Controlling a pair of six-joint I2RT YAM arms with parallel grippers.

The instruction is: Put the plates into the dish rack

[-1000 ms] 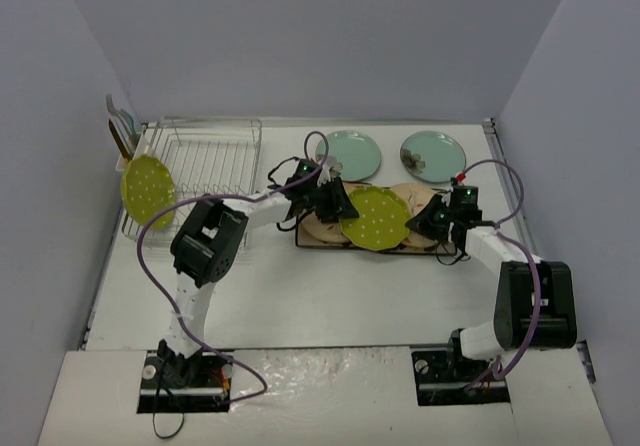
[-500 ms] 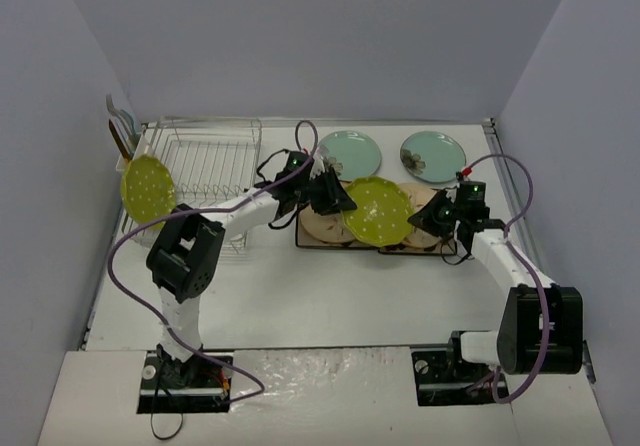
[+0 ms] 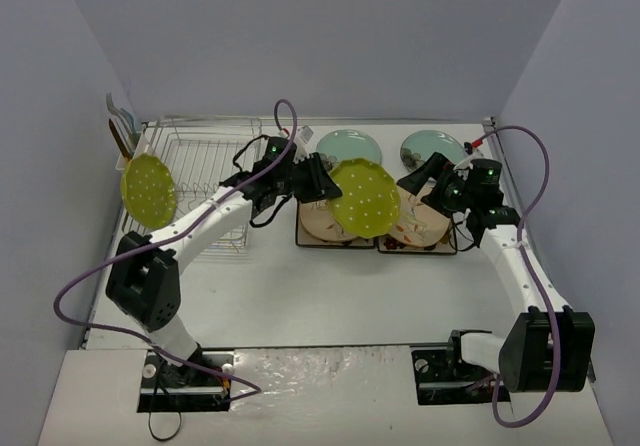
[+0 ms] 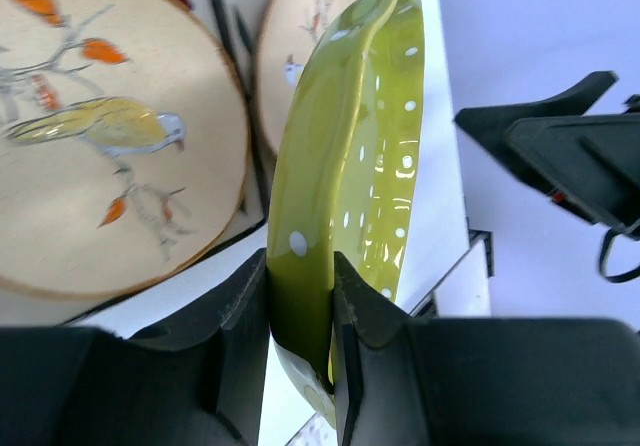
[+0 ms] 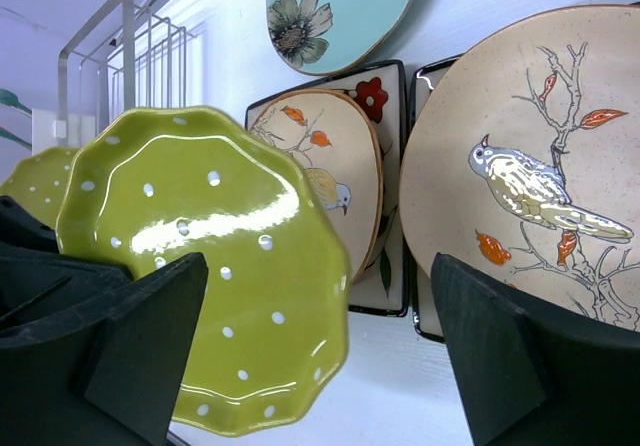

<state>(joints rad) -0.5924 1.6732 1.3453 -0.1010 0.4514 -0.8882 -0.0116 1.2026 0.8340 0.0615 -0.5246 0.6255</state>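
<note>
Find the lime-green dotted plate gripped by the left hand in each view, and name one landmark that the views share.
Top external: the lime-green plate, centre, tilted up.
Left wrist: centre, edge-on.
Right wrist: lower left, face-on.
Shared landmark: the cream bird plate, beside it in every view.

White table inside plain pale lilac-grey walls at left, back and right.

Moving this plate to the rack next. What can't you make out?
Silver wire dish rack: prong gaps too small in top view; right wrist shows only a corner beyond the held lime-green dotted plate.
Square dark-rimmed plates: mostly covered by cream bird plates in every view.
Right pale teal round plate: near edge hidden by right gripper, top view.
</note>
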